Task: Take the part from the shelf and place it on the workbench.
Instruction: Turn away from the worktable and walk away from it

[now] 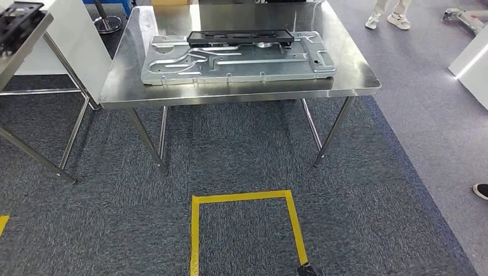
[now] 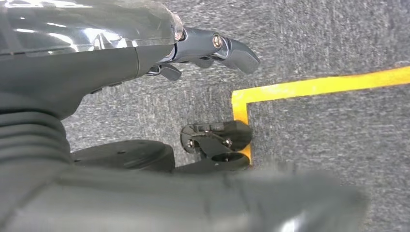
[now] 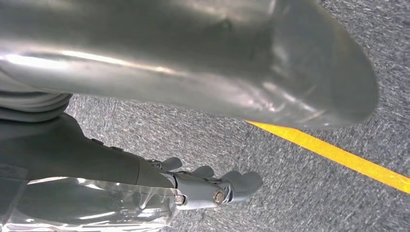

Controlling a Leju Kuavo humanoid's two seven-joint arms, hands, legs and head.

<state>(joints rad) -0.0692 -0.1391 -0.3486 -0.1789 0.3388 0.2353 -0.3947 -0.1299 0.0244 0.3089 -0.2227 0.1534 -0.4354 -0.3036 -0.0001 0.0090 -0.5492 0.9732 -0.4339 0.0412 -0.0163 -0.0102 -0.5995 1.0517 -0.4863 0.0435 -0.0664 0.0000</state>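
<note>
A long black part (image 1: 240, 37) lies on a stamped grey metal plate (image 1: 236, 64) on the steel workbench (image 1: 241, 93) ahead of me. At the far left stands a steel shelf (image 1: 26, 47) with another black part (image 1: 17, 20) on its top level. My left hand (image 2: 193, 48) hangs down over the carpet, fingers loosely apart, holding nothing. My right hand (image 3: 203, 186) hangs the same way, also with nothing in it.
A yellow tape square (image 1: 241, 198) marks the carpet in front of the workbench. A person's feet (image 1: 388, 20) stand beyond its far right corner, and a dark shoe (image 1: 480, 191) shows at the right edge. A white panel (image 1: 75, 40) stands between shelf and workbench.
</note>
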